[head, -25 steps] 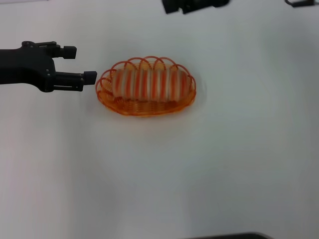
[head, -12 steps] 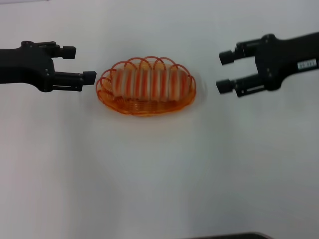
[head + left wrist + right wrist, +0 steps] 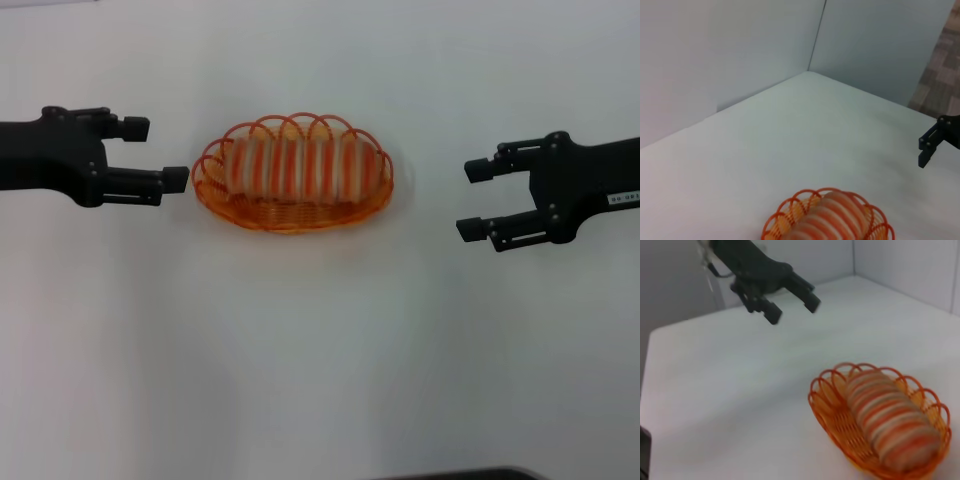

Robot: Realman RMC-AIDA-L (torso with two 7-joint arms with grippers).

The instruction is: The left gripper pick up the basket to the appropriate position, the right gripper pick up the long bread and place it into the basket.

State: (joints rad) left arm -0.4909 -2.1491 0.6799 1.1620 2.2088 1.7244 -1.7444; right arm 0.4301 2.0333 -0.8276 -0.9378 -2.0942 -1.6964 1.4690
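The long bread (image 3: 300,166) lies in the basket (image 3: 290,215). The right end effector (image 3: 478,198), wide and empty, has retreated toward 3 o'clock; the left end effector (image 3: 155,153) waits wide at 9 o'clock. Task looks finished.

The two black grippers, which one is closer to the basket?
The left gripper: its lower fingertip nearly meets the basket rim; the right gripper sits well clear.
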